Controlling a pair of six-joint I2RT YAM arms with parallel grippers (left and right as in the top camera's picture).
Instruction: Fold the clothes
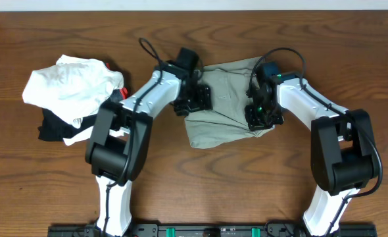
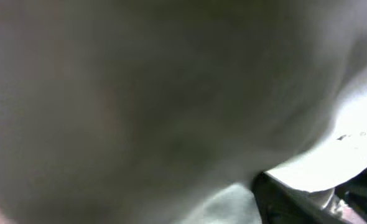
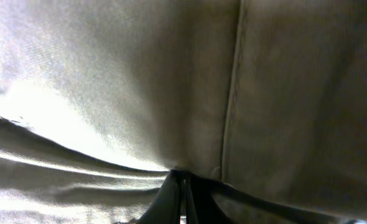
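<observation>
Centre of the wooden table (image 1: 194, 26), the khaki shorts (image 1: 227, 99) lie rumpled, with an arm on each side. The left gripper (image 1: 193, 100) sits over the shorts' left edge, and its own body hides the fingertips from above. The left wrist camera is no help: the khaki shorts (image 2: 140, 93) fill it as a grey-green blur pressed close to the lens. A dark shape (image 2: 289, 199) pokes in at the bottom right, too smeared to name. Whether those fingers are apart or gripping anything, I cannot tell. Tiny dark marks (image 2: 351, 137) on the bright patch at the right could be print, but they are far too blurred to read.

Over to the right gripper (image 1: 263, 117), low on the shorts' right side near the lower corner, creases running away from it. In its wrist view the right gripper (image 3: 182, 190) has its fingers drawn tight together at the bottom edge. The cloth bunches at the tips, so it looks pinched on a fold of the khaki shorts (image 3: 109, 93). A stitched seam (image 3: 233, 81) runs down the fabric above them.

Far left, well apart, sits a pile of white and black garments (image 1: 69, 89), its lower part partly hidden by the left arm.
</observation>
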